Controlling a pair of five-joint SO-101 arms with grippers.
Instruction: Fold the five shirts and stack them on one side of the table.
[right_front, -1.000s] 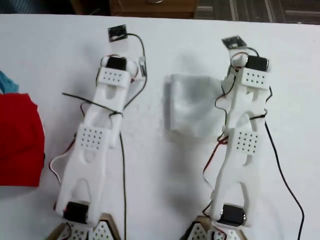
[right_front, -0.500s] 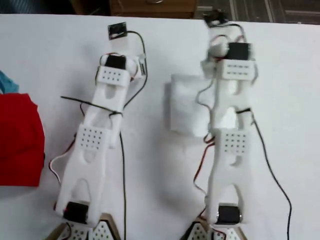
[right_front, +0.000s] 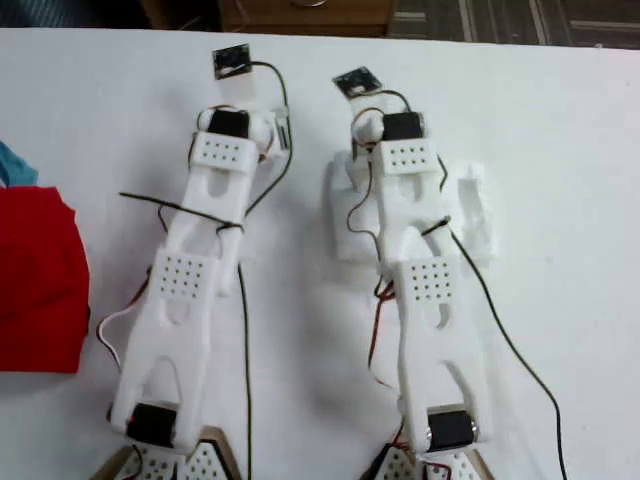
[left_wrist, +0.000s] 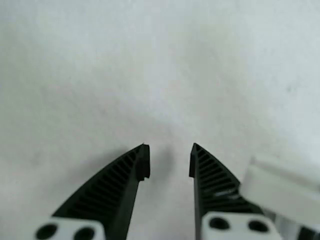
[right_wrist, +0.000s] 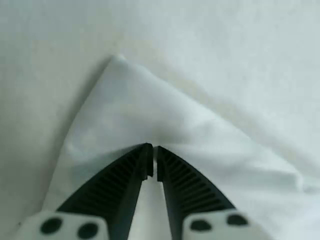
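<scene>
Pinching the white shirt (right_wrist: 150, 110), the right pincer (right_wrist: 153, 162) hangs over the table (right_front: 570, 120).

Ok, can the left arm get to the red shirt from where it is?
Probably yes: the left gripper is open and empty over bare table, and nothing lies between that arm and the red shirt at the table's left edge. Whether it stretches that far is unclear.

The table (right_front: 570, 120) lay bare on the right. A red shirt (right_front: 35, 280) occupied the left edge. A white shirt (right_front: 478, 215) lay beneath the right arm (right_front: 430, 290).
</scene>
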